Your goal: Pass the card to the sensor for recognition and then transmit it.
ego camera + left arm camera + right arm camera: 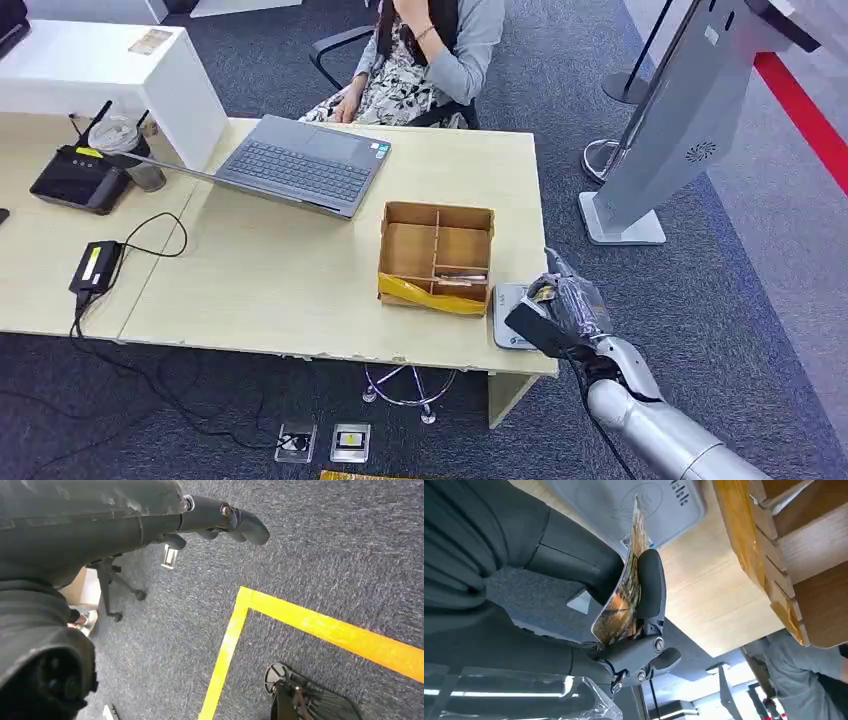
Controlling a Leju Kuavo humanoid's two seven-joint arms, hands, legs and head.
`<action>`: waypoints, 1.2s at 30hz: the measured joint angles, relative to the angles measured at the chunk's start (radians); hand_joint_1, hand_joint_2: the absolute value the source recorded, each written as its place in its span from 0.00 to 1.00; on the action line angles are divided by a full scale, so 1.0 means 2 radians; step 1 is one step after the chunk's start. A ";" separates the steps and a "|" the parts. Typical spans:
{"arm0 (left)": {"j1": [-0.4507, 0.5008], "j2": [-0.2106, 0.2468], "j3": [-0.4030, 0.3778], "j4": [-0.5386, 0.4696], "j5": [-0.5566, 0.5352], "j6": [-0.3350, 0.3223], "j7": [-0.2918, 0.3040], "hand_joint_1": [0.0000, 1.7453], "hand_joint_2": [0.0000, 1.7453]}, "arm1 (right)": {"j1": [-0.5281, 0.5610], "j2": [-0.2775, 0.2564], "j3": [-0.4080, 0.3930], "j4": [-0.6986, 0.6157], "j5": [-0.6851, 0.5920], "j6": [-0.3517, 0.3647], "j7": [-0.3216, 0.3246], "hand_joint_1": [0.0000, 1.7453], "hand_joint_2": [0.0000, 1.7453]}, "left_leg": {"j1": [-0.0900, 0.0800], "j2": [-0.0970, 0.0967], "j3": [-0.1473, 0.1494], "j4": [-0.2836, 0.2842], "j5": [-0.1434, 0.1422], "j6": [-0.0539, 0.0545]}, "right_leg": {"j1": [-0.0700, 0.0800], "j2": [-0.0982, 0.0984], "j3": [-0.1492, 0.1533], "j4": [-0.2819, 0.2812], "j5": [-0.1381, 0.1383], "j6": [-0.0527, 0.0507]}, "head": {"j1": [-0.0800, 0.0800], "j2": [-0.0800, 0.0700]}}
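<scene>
R hand point(562, 305) pinches card point(624, 592) over sensor point(624, 505) at table's point(280, 270) near right corner.
R arm reaches in from lower right, thumb and fingers point(650, 587) clamped on card, just right of cardboard box point(437, 256). L hand point(220, 520) hangs over carpet, fingers stretched out, nothing in them.

Silver right arm point(660, 430), black cable alongside; dark grey right hand point(560, 305) under clear plastic, silver screws at knuckles.
</scene>
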 joint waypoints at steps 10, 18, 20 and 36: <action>0.000 -0.001 0.000 0.000 -0.003 0.001 0.002 0.00 0.00 | 0.000 0.000 0.009 0.014 -0.014 0.005 -0.004 1.00 1.00 | 0.000 0.000 0.000 0.000 0.000 0.000 | 0.000 0.000 0.000 0.000 0.000 0.000 | 0.000 0.000; 0.000 -0.001 0.000 0.000 -0.006 0.001 0.004 0.00 0.00 | 0.002 0.002 0.013 0.041 -0.025 0.010 -0.019 1.00 1.00 | 0.000 0.000 0.000 0.000 0.000 0.000 | 0.000 0.000 0.000 0.000 0.000 0.000 | 0.000 0.000; 0.000 -0.001 0.000 0.000 -0.006 0.001 0.005 0.00 0.00 | 0.002 0.003 0.013 0.046 -0.027 0.011 -0.020 1.00 1.00 | 0.000 0.000 0.000 0.000 0.000 0.000 | 0.000 0.000 0.000 0.000 0.000 0.000 | 0.000 0.000; -0.001 -0.001 0.000 0.000 -0.009 0.001 0.005 0.00 0.00 | -0.018 0.020 0.013 0.122 -0.050 0.014 -0.062 1.00 1.00 | 0.000 0.000 0.001 0.000 0.000 0.000 | 0.000 0.000 0.001 0.000 0.000 0.000 | 0.000 0.000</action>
